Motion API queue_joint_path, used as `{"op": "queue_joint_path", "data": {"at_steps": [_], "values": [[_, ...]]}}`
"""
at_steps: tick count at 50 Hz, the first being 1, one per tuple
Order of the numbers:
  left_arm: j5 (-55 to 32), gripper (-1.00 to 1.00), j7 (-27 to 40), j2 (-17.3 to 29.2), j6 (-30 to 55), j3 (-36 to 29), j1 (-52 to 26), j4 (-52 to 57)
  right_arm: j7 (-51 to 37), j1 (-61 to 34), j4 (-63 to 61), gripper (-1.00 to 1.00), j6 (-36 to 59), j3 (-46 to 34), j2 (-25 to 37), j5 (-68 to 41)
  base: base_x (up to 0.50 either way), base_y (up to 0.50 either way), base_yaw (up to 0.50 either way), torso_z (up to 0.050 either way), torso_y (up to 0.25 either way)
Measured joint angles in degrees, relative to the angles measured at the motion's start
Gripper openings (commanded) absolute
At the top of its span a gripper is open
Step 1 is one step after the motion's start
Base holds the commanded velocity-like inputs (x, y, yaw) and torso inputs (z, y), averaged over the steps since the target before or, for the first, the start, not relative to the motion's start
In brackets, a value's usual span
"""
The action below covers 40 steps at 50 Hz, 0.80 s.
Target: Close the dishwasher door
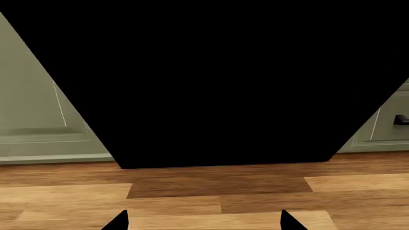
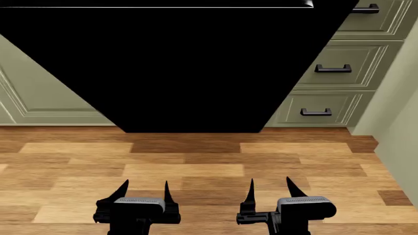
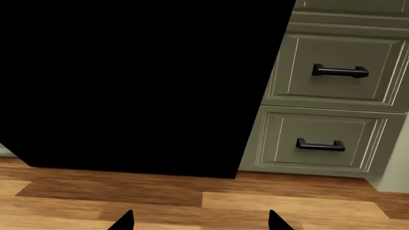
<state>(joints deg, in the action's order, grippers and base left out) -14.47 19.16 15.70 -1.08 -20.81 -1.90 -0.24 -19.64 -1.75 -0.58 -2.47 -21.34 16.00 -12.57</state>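
The dishwasher door (image 2: 176,68) is a large glossy black panel hanging open and tilted out toward me, its lower edge near the wooden floor. A thin pale strip runs along its top edge (image 2: 196,6). The same door fills the left wrist view (image 1: 217,81) and most of the right wrist view (image 3: 134,86). My left gripper (image 2: 145,188) and right gripper (image 2: 269,186) hover low over the floor in front of the door, apart from it. Both are open with nothing between their dark pointed fingertips (image 1: 118,221) (image 3: 278,221).
Pale green drawers with dark bar handles (image 2: 333,68) (image 3: 340,72) stack to the right of the door. A green panelled cabinet door (image 2: 39,93) (image 1: 38,110) stands to its left. A pale wall (image 2: 398,112) closes the right side. Wooden floorboards (image 2: 209,166) lie below.
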Motion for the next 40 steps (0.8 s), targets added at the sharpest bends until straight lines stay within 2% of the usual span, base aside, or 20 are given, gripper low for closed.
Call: {"op": "queue_joint_path", "data": {"at_steps": [32,40], "values": [[-0.4,1.00,0.5,0.4,-0.2,-0.6,-0.2,-0.1,-0.4,-0.1,-0.2,1.00,-0.1,-0.4,0.4,-0.6,0.00,0.25,0.00,0.000,0.000],[-0.5,1.00,0.6,0.5,-0.2,-0.7,-0.2,0.0,-0.2,0.0,-0.2,1.00,-0.4,-0.4,0.4,-1.3,0.00,0.02,0.00,0.000,0.000]]}}
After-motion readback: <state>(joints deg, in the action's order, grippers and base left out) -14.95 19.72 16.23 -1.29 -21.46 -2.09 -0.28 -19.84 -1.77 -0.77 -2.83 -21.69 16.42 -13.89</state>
